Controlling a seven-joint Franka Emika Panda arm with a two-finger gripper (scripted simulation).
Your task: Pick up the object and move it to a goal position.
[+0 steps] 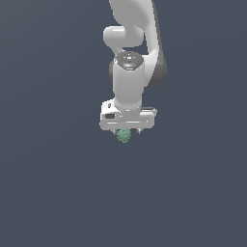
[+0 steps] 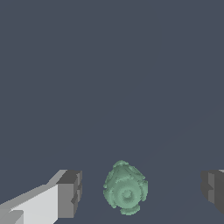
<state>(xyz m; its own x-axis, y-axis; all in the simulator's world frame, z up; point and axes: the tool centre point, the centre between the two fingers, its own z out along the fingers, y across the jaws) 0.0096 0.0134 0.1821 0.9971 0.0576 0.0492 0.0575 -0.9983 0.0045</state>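
The object is a small, bumpy, roughly round green lump (image 1: 124, 136) lying on the dark grey floor. In the exterior view it peeks out just below the white gripper (image 1: 126, 131), which hangs straight over it. In the wrist view the lump (image 2: 126, 188) lies between the two dark fingertips (image 2: 70, 194), with a clear gap on each side. The gripper (image 2: 142, 190) is open and touches nothing. The lump sits a little nearer one fingertip than the other.
The plain dark grey floor (image 1: 58, 193) spreads out on every side of the arm. The white arm (image 1: 130, 58) rises above the gripper toward the top of the exterior view. No goal marker shows.
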